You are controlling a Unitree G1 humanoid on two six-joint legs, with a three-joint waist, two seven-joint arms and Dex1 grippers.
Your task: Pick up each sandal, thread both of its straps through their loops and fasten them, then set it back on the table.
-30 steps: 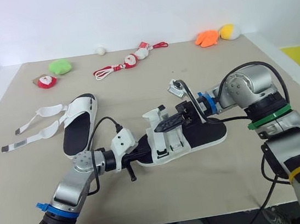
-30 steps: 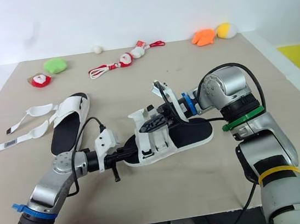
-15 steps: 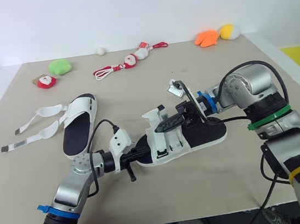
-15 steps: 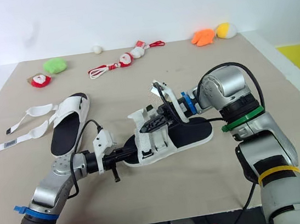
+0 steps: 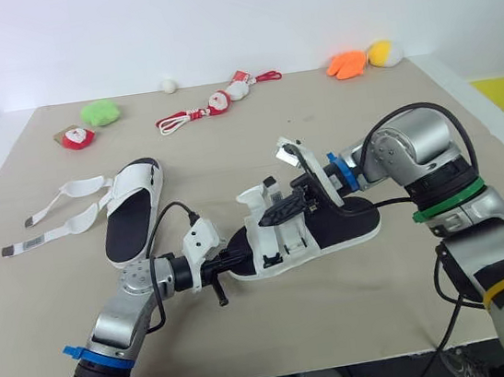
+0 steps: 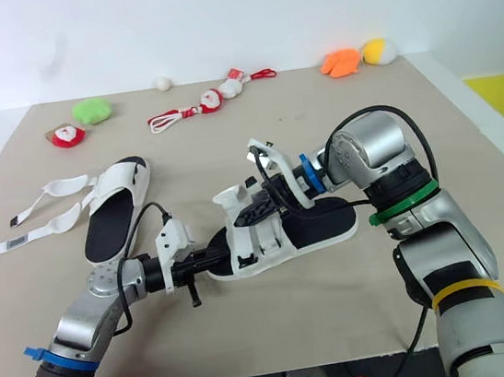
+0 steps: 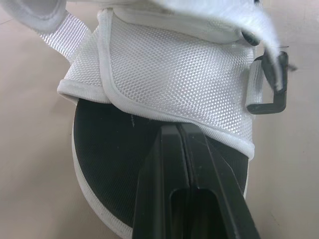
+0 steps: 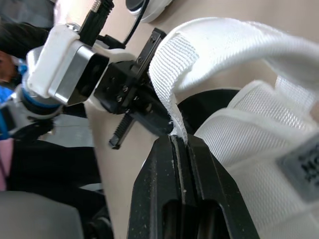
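- Along the far edge of the beige counter (image 5: pixel 337 131) lie a green plush ball (image 5: pixel 100 112), a red-and-white plush ornament (image 5: pixel 77 137), a small white ball (image 5: pixel 169 85), a red-and-white Santa toy on red cords (image 5: pixel 213 105), an orange plush toy (image 5: pixel 347 64) and a yellow plush toy (image 5: pixel 386 53), all well apart from the arms.
- On the left of the counter lies a white sandal with a black footbed (image 5: pixel 133 213); its two loose white straps (image 5: pixel 60 209) are spread flat, pointing left.
- Near the middle lies the second white-and-black sandal (image 5: pixel 345 221), its toe end pointing to the near left and its white mesh upper standing up over the footbed.
- Nothing lies between the two sandals, and no other object crowds the middle one.
- At that toe end sits the left gripper (image 7: pixel 178 130). Its black fingers (image 7: pixel 159 169) are pressed together with no gap, lying over the black footbed with the tips at the hem of the mesh upper.
- Over the upper, the right gripper (image 8: pixel 175 139) reaches in from the right. Its fingers (image 8: pixel 209 174) are clamped narrowly on a white webbing strap (image 8: pixel 169 64), which arches up and away from the pinch.
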